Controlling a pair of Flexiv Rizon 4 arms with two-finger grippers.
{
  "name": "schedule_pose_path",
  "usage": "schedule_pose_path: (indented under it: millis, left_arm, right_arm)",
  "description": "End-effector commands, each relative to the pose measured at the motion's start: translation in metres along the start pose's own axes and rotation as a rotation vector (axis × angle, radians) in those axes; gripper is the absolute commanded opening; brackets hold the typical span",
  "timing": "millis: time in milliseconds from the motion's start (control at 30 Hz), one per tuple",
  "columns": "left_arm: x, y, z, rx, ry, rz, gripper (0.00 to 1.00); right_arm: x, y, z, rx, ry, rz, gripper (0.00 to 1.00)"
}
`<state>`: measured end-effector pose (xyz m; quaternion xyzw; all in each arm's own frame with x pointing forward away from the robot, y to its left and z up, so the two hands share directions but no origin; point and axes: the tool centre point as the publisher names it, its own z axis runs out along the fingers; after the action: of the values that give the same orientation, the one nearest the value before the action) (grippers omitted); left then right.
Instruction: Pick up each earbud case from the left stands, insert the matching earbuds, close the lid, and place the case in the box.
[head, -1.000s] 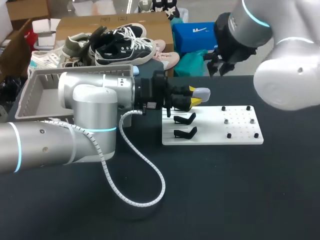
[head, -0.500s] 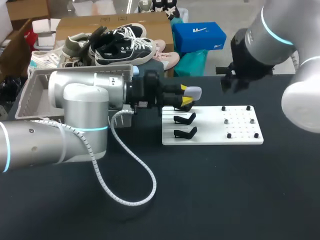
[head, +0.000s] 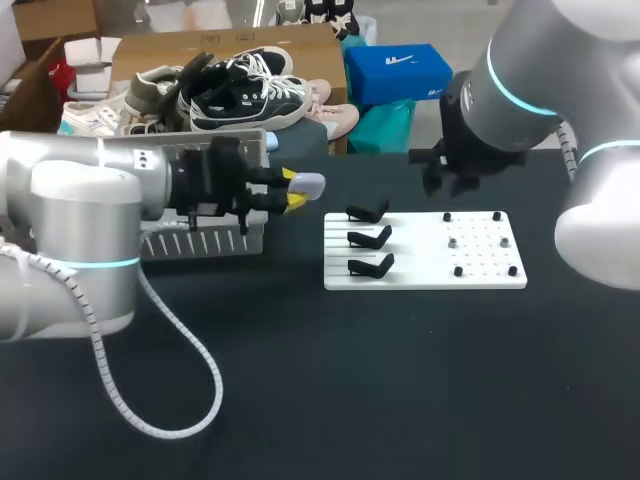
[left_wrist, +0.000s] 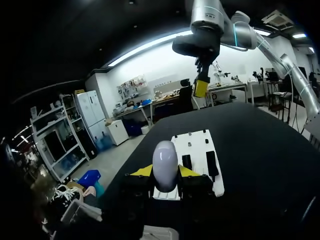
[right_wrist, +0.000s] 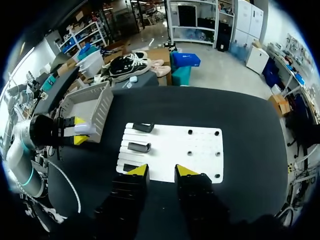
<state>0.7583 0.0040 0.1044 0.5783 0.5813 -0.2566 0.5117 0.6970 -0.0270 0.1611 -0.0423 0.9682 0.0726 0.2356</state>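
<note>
L gripper (head: 290, 190): clamped on earbud case (head: 307, 184), which is being held in mid-air betw. box (right_wrist: 95, 107) and stand board (head: 480, 270) | R gripper (right_wrist: 160, 172): fingers apart, nothing betw. them, above board | handling, est.: case light, rigid, smooth shell, prob. slippery; is being gripped across its sides, best kept off lid seam.

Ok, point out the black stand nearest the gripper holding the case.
The rearmost stand, at the board's back corner; the other two sit farther from the left gripper.
</note>
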Motion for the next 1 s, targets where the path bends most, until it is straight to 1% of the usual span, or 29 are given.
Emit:
schedule_pose_path:
  millis: [33,133,200,267,400,567,700,767,867,1000]
  left_arm:
    - [0.003,-0.011,-0.087,-0.208,0.026,0.000,0.00]
    - [0.007,-0.005,-0.105,-0.233,0.056,0.001,0.00]
    - [0.013,0.001,-0.114,-0.246,0.063,-0.006,0.00]
    - [0.020,0.007,-0.123,-0.263,0.093,-0.007,0.00]
    - [0.035,0.020,-0.131,-0.274,0.108,-0.026,0.00]
    - [0.057,0.041,-0.130,-0.255,0.129,-0.063,0.00]
    - [0.070,0.055,-0.126,-0.243,0.125,-0.088,0.00]
    - [0.075,0.061,-0.123,-0.230,0.125,-0.102,0.00]
    - [0.083,0.069,-0.118,-0.211,0.145,-0.129,0.00]
    - [0.097,0.076,-0.113,-0.204,0.141,-0.166,0.00]
  right_arm:
    - [0.004,0.008,-0.005,0.007,-0.061,0.003,0.32]
    - [0.002,0.012,-0.006,-0.002,-0.068,0.011,0.33]
    - [0.002,0.015,-0.006,-0.002,-0.069,0.011,0.34]
    - [0.002,0.016,-0.005,0.001,-0.065,0.012,0.34]
    - [0.003,0.020,-0.004,0.009,-0.054,0.021,0.34]
    - [0.003,0.022,-0.002,0.018,-0.041,0.027,0.34]
    - [0.003,0.023,-0.002,0.026,-0.035,0.032,0.34]
    - [0.003,0.023,-0.002,0.030,-0.031,0.034,0.34]
    - [0.004,0.023,-0.001,0.032,-0.027,0.038,0.34]
    - [0.008,0.022,0.001,0.032,-0.021,0.042,0.35]
